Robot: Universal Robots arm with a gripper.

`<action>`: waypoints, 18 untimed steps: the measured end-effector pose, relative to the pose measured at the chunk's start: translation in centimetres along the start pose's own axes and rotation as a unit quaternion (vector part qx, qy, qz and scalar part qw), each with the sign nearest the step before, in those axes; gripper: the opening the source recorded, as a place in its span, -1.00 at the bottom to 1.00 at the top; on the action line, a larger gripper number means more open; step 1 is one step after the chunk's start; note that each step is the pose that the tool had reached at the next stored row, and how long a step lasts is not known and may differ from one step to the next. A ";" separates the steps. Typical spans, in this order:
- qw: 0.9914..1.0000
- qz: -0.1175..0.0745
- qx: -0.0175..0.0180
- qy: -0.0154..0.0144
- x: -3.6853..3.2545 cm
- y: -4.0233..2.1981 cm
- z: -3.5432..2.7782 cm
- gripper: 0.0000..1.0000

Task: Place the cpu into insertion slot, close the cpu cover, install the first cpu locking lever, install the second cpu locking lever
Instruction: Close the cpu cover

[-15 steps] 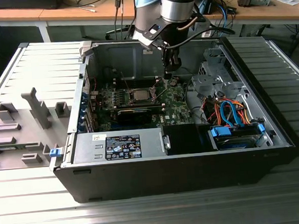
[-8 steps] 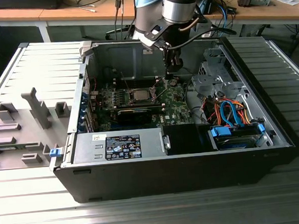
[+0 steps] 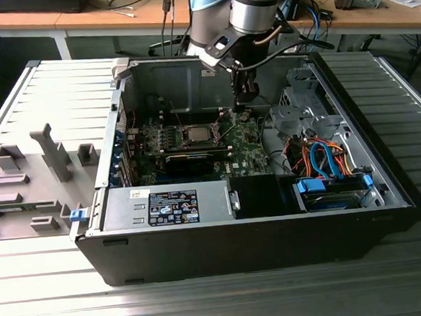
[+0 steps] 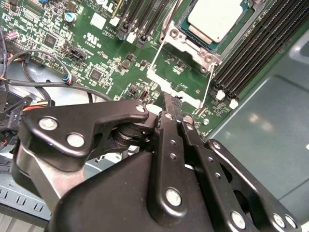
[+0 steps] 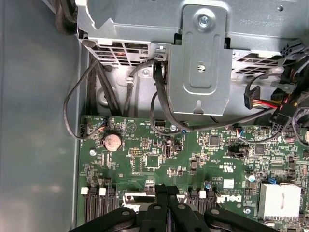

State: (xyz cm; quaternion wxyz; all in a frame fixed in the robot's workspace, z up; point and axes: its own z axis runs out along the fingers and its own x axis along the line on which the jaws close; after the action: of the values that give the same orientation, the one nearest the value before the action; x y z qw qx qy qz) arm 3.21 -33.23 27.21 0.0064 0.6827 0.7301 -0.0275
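Jaws of the black linkage gripper are clenched together, with nothing visible between them; both wrist views show the two black fingers side by side and touching. In the exterior view the gripper hangs from the grey robot arm inside the open black computer case, over the green circuit board.

The small flat square cpu, with a grey-beige metallic face, lies seated flat in the insertion slot, a square socket with a silvery metal rim. In the exterior view this socket sits to the exterior view's left of the gripper, apart from it. Whether the thin silvery cpu cover is shut over the chip cannot be told. Two thin silvery wire locking levers project from the socket's corners toward the gripper and do not lie along its sides. Long black memory slots flank the socket.

The first wrist view shows a round silver coin battery on the board, with black cables and a grey sheet-metal drive cage near it. The case rests on a ribbed grey metal worktop, beside a grey moulded parts fixture at the exterior view's left.
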 end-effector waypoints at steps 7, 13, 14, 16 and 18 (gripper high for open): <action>1.000 0.000 0.000 0.000 -0.01 0.25 0.20 -0.79; 1.000 0.000 0.000 0.000 -0.01 0.42 0.46 -0.79; 1.000 0.000 0.000 0.000 0.00 0.44 0.50 -0.79; 1.000 0.000 0.000 0.000 0.00 0.53 0.65 -0.79; 1.000 0.000 0.000 0.000 -0.01 0.62 0.72 -0.79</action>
State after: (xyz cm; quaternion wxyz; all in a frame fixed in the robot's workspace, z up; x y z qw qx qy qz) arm 3.81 -33.23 26.47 0.0063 0.6827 0.7301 -0.0275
